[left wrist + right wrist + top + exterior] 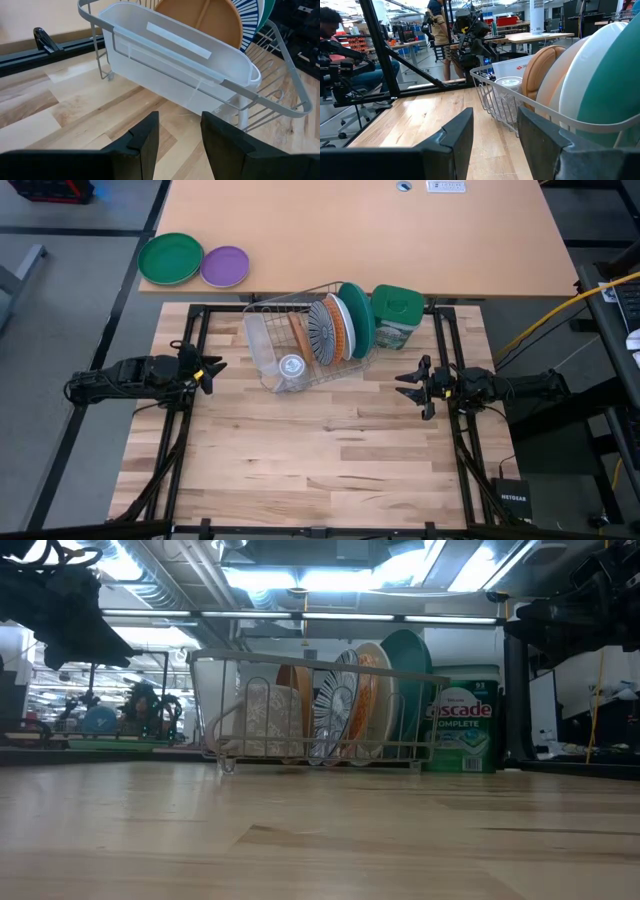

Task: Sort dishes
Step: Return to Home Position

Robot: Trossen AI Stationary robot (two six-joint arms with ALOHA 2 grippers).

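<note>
Wire dish rack (pixel 249 330) stands full, so hold your left claw (pixel 210 367) and right claw (pixel 412 383), both half-open and empty, still, clear of it.

In the pale-grey wire dish rack (pixel 258 340) at upper centre are seen a large solid teal round plate (pixel 357 320), a white round plate (pixel 343 310), an orange speckled round plate (pixel 336 332), a teal-and-white radial-striped round plate (pixel 321 332) and a brown round plate (pixel 299 337). At upper left, a plain bright-green round plate (pixel 170 258) and a purple round plate (pixel 224 266) are shown. The worktop (pixel 300 460) is patterned in light wood planks.
</note>
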